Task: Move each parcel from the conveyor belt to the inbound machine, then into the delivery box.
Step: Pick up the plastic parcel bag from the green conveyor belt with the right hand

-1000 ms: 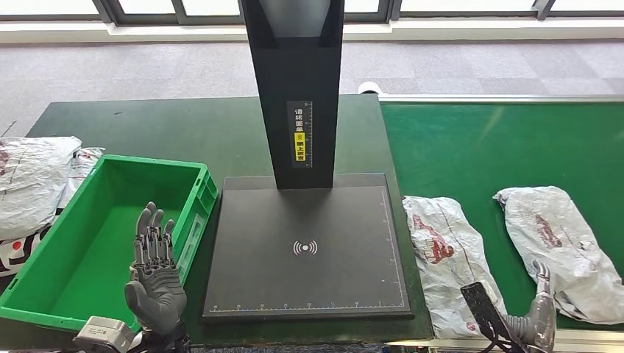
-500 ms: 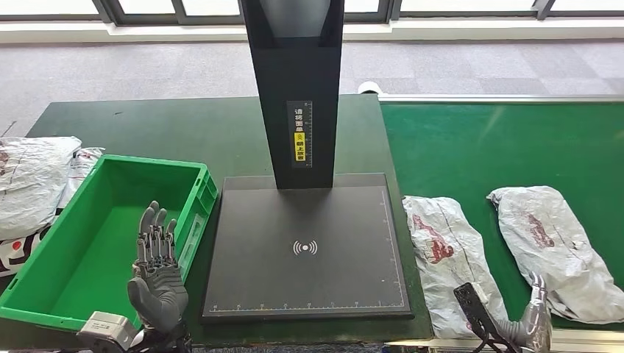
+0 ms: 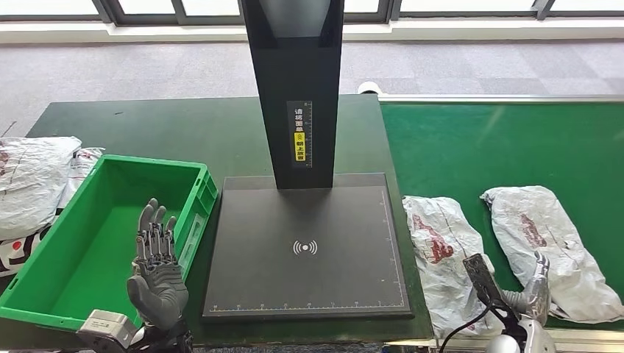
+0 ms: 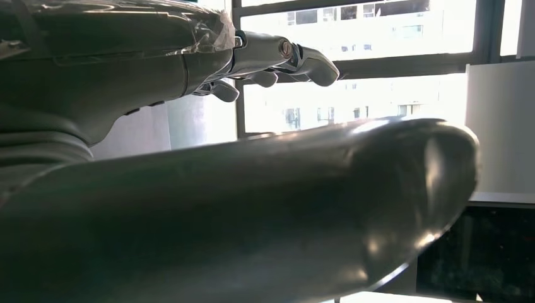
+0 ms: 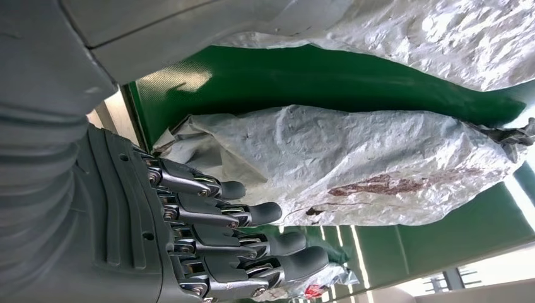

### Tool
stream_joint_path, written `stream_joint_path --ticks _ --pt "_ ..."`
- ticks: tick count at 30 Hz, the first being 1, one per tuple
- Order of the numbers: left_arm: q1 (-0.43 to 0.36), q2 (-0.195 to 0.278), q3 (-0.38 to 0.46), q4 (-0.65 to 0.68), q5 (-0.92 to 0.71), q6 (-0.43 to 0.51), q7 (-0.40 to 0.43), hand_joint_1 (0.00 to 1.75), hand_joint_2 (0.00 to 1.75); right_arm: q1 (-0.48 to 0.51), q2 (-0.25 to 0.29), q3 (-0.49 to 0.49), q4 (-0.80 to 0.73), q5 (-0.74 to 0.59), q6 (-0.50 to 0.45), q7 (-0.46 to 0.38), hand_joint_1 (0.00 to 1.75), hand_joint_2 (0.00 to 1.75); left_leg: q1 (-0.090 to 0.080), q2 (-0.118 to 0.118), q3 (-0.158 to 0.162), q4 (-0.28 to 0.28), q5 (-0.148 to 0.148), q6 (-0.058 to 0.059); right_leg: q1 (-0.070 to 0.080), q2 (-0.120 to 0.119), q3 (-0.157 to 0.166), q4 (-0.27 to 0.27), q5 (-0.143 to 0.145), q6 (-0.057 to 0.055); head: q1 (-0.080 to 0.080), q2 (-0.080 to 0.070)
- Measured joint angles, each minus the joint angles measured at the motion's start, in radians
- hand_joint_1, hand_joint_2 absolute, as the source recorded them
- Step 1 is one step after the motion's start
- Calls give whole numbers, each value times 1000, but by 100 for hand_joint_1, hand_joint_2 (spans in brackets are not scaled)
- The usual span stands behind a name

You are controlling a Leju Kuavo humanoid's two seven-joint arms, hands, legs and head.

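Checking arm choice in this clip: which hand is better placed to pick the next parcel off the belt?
Right. The right hand hovers open between the two crinkled grey plastic parcels on the green conveyor belt; the left hand is raised open over the green plastic crate, far from them.

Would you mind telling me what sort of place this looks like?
Probably a parcel-sorting station: grey parcels lie on a green conveyor belt, beside a black inbound machine with a scan platform, and a green delivery box.

The machine sits mid-surface, its post rising at the back. The box lies to its left, the belt to its right. Two parcels lie side by side on the belt; more bags lie left of the box.
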Motion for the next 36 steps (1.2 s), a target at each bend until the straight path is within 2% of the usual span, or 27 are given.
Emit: stream_joint_path --ticks 6,10,15,21,27,36 --pt "-1 0 0 0 0 1 0 0 0 -28 -17 4 50 -5 -1 -5 0 175 0 0 -1 0 0 0 0 -1 0 0 0 0 0 0" --pt "-3 0 0 0 3 1 -2 0 0 -69 -26 21 111 -31 7 -42 0 175 0 0 0 0 0 0 0 0 0 0 0 0 0 0" --pt "-5 -1 0 3 3 -18 -3 0 0 -106 -26 63 175 -87 57 -80 0 175 0 -1 0 0 1 -1 0 -1 0 0 0 0 0 0" --pt "-24 -7 0 19 0 -30 -2 0 0 -103 -12 138 201 -175 138 -137 0 175 0 -2 -1 0 1 -1 0 -1 -1 0 0 0 0 0" --pt "-25 -11 0 25 0 -30 -1 0 0 -101 -6 182 209 -200 148 -154 0 175 0 -2 -1 0 1 -1 0 -1 -1 0 0 0 0 0" --pt "-25 -11 0 26 0 -30 0 0 0 -100 -5 192 215 -200 148 -156 0 175 0 -2 -1 0 1 -1 0 -1 -1 0 1 0 0 0"
